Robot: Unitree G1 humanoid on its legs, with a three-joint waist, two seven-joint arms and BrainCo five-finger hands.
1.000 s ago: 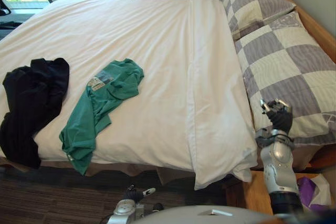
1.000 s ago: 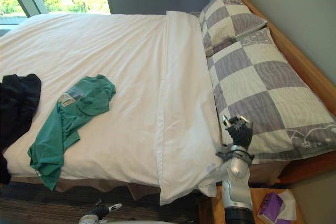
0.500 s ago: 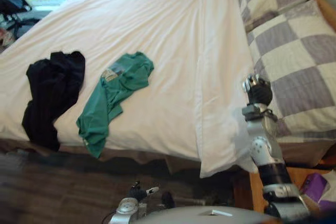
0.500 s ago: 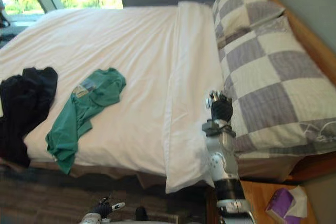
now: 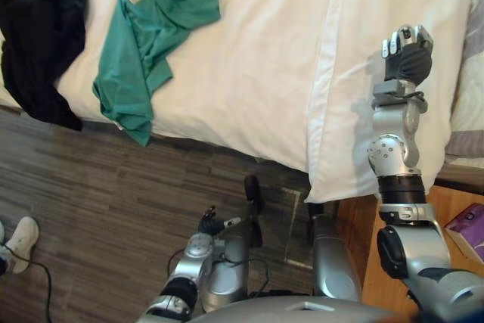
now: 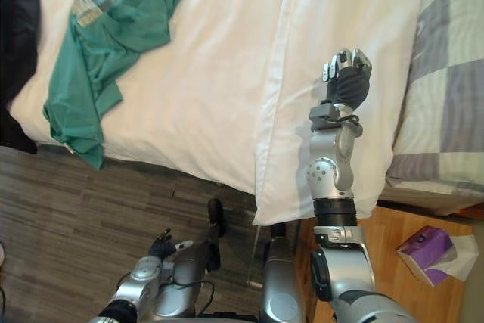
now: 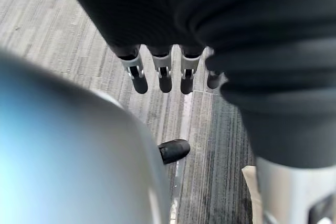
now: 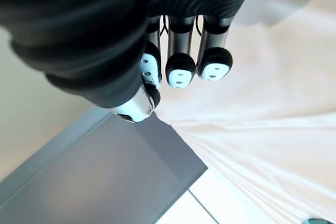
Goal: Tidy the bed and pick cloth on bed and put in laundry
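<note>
Right robot hand (image 5: 407, 52) hovers over the folded white duvet (image 5: 355, 96), fingers curled on nothing. Left robot hand (image 5: 210, 222) hangs low above the floor (image 5: 106, 187), fingers relaxed, empty. Green shirt (image 5: 155, 28) lies well to the left of the right robot hand, draped over the duvet's near edge, with the black garment (image 5: 38, 35) beyond it. Judgement: uncurl the fingers first, then take the shirt's bunched middle, not its dangling end.
</note>
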